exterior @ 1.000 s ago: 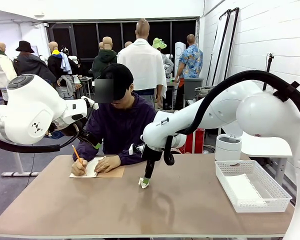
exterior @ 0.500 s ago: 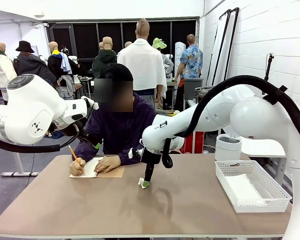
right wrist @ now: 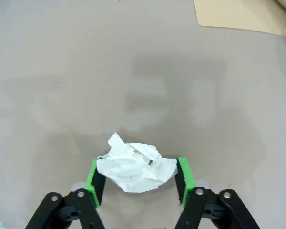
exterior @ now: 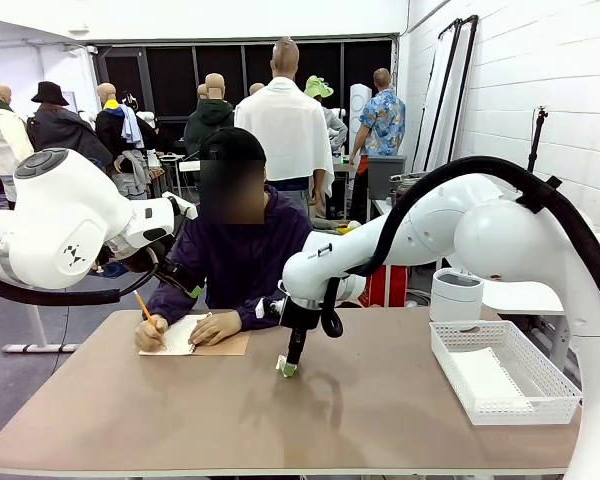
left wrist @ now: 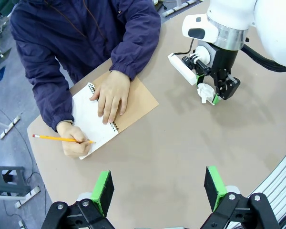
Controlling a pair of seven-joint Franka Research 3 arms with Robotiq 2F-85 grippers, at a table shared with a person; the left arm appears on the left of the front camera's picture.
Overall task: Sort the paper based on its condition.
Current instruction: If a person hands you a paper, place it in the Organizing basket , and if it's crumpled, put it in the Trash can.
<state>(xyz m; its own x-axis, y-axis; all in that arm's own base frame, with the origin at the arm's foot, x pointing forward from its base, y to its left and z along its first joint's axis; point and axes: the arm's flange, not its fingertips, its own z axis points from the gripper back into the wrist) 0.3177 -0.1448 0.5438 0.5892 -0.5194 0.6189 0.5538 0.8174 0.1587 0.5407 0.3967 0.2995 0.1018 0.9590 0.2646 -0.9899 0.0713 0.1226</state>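
**Right end effector [right wrist: 137, 179] astride the crumpled sheet [right wrist: 131, 168] at mid-counter**

Your left end effector [left wrist: 158, 190] is nearest you. It hangs high over the counter [exterior: 180, 410] with its green pads spread wide and nothing between them.

Farther in, near the middle, your right end effector points straight down with its fingertips at the surface. The crumpled sheet, a white wad, sits on the counter right between the pads. In the right wrist view both pads lie against its flanks. The jaws stand partly drawn in, about as wide as the wad. You cannot tell from these views whether they truly clamp it, and the wad is not lifted.

Off to the right, well apart from the wad, stands the white lattice basket [exterior: 525, 412]. Something flat and white appears to lie in it, likely a good sheet already sorted. Behind the basket is a round white bin [exterior: 457, 297]; whether it stands on the counter is unclear.

At the far side a person leans over an open notebook [left wrist: 83, 107], one hand [left wrist: 112, 95] flat on the page and the other holding a pencil [left wrist: 57, 138].

By my reading the task is partway done: one smooth sheet seems placed, and the spoiled one is at the point of pickup. What is left for you is to secure the grip, lift, carry the wad to wherever spoiled paper goes, probably the bin, and release it. More sheets may come from the notebook.
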